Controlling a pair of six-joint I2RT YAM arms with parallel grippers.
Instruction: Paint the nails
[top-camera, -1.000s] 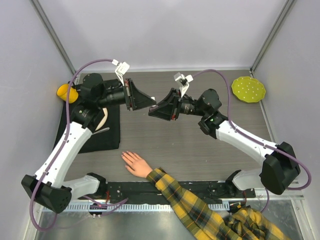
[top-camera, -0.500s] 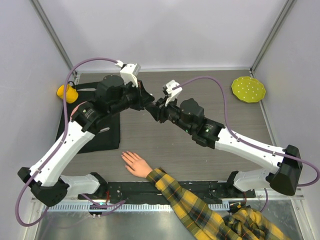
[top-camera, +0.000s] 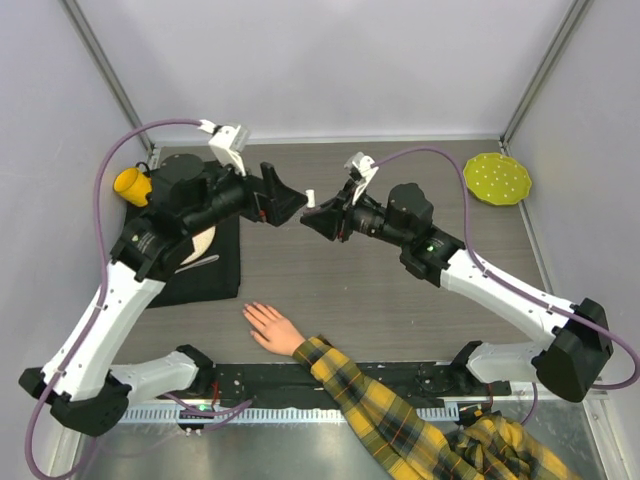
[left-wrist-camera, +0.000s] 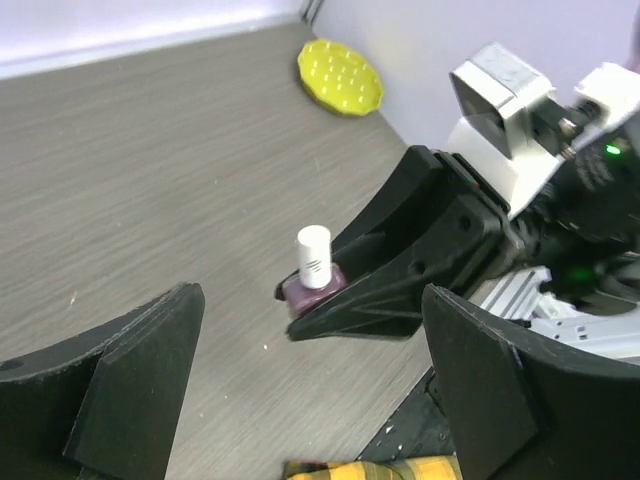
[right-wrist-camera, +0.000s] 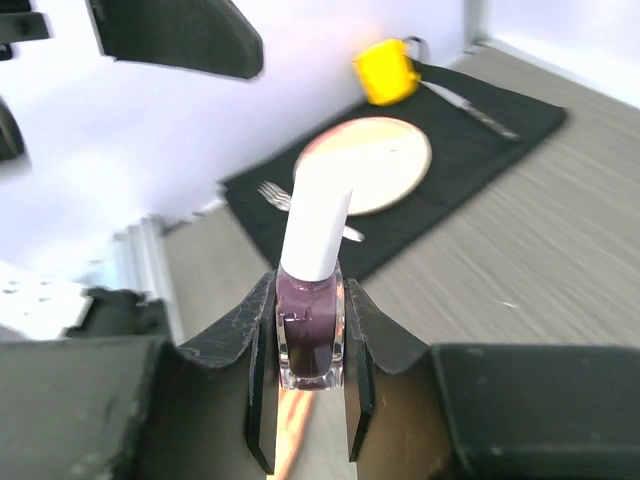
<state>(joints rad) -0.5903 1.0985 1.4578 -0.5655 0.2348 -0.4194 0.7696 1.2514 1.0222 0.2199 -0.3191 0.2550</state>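
Above the middle of the table, in the centre of the top view, the two arms meet tip to tip. The right gripper is clamped on a small dark purple polish bottle, one finger pressed to each side of the glass, with the white cap sticking up free above the fingers. The left gripper faces it with its jaws spread wide. In the left wrist view the bottle sits in the gap between the two black fingers, but beyond their tips, and neither touches it.

This looks like the uncapping step: the bottle is presented and the cap is not yet off. The next move calls for the left gripper to advance until the cap lies between its fingers, close on the cap alone, and twist while the right gripper holds the glass firm. The cap is narrow and smooth, so the approach needs to be square to it.

The nails lie low in the top view, left of centre, at the tips of the pale hand, which rests flat on the table with its fingers pointing to the upper left and a yellow-black plaid sleeve trailing to the lower right. They are too small to make out singly. They are well apart from both grippers, below them in the frame and unpainted as far as can be seen.
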